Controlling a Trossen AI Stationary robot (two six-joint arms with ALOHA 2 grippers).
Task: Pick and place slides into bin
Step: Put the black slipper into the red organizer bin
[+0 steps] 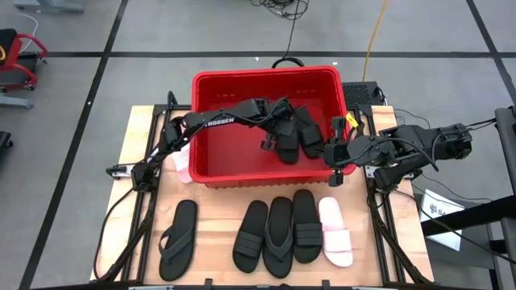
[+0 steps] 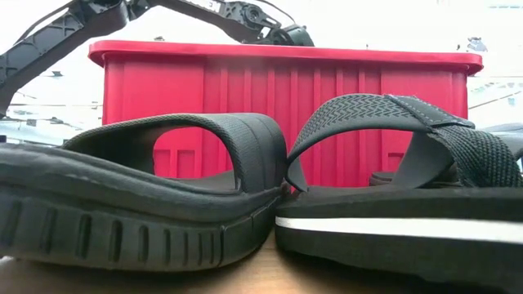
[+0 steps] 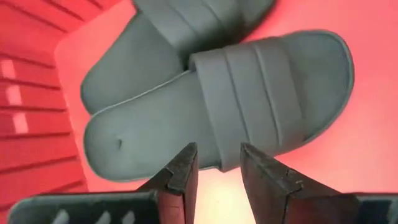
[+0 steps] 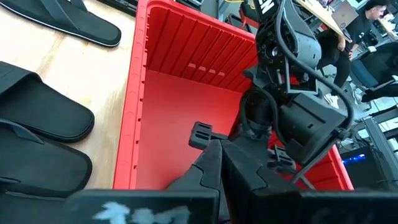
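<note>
Red bin (image 1: 211,89) is holding two black slides (image 1: 297,133); the left tool (image 3: 217,177) is hovering just above them, jaws parted, gripping nothing. The right tool (image 1: 336,153) is waiting shut beside the bin's wall. Six slides (image 1: 280,234) are lying on the surface (image 1: 214,229). Lifting carelessly, the left tool could be snagging a strap or clipping the rim.

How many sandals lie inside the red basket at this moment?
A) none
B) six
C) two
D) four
C: the high view shows two black slides lying side by side on the floor of the red basket, with the left gripper open just above them; the other sandals lie outside it on the table.
</note>
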